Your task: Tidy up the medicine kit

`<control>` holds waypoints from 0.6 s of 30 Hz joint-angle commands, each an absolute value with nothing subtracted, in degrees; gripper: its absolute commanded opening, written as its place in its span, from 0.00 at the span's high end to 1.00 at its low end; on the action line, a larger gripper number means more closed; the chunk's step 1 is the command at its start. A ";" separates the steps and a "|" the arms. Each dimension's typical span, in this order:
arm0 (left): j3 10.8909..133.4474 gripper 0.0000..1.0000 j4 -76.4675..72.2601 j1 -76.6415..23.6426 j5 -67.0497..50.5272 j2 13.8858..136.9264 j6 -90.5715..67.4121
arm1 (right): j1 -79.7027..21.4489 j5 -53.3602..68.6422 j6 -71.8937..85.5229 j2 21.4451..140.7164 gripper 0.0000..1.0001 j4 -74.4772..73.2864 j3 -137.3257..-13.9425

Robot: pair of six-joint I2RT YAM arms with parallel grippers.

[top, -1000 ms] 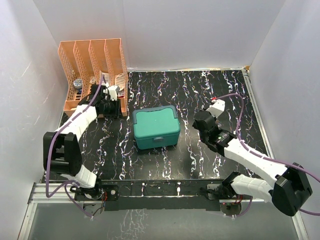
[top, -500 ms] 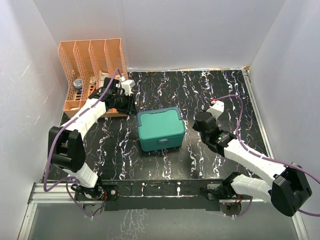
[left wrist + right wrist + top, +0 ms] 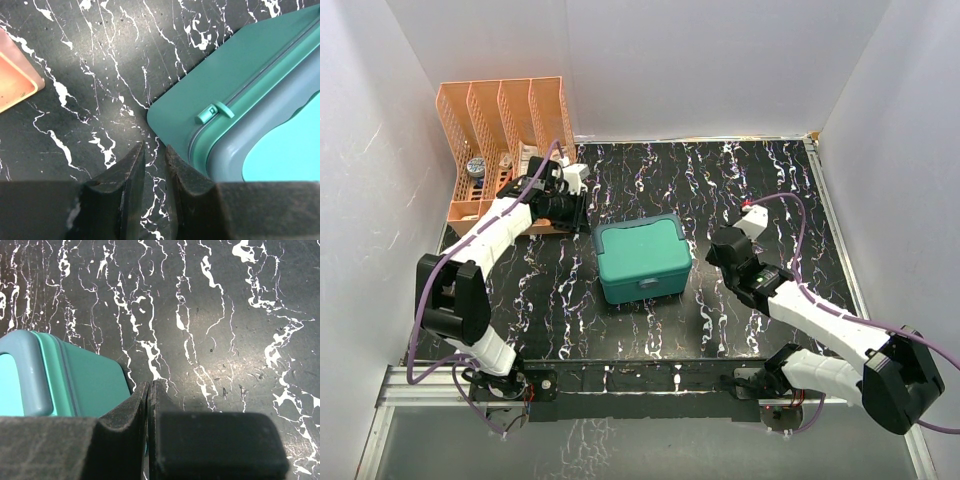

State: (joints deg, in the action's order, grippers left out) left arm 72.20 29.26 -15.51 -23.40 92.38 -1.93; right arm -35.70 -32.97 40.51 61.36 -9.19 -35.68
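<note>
One medicine kit (image 3: 641, 260) sits on the black, white-veined table (image 3: 750, 170), between the two sets of fingers. It is a teal-green box with rounded corners and its lid is down. The top carries a brighter teal panel framed by a grey-blue band, and a latch (image 3: 646, 284) shows on the near face. In the left wrist view (image 3: 240, 125) a small teal tab (image 3: 214, 111) sticks out beside the seam under the lid.

The left fingers (image 3: 584, 212) hang just off the kit's far-left corner. From their own camera (image 3: 154, 149) that corner lies just ahead and to their right, with a sliver of table between. They stand slightly apart, a narrow strip of table showing in the gap, and they hold nothing.

The right fingers (image 3: 712, 256) are pressed together and empty (image 3: 150, 387). The kit's rounded corner (image 3: 60, 375) is just to their left, and I cannot tell whether it touches them.

The orange file rack (image 3: 505, 125) stands behind the left fingers, and a corner of it shows at the far left of their view (image 3: 15, 85).

A second ago the left fingers were at the foot of the rack, apart from the kit. They have since swung over to its corner. The kit has slid a little towards the right fingers and turned slightly. The right arm has drawn back a touch towards the near edge.
</note>
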 commanded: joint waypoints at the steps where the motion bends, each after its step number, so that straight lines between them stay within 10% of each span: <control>1: 70.94 0.80 34.09 -15.72 -22.72 87.30 0.08 | -35.03 -33.19 39.40 60.78 1.00 -6.05 -34.59; 18: 75.77 1.00 37.21 -19.84 -31.05 92.09 -3.40 | -34.80 -27.82 41.99 63.95 1.00 -3.43 -32.22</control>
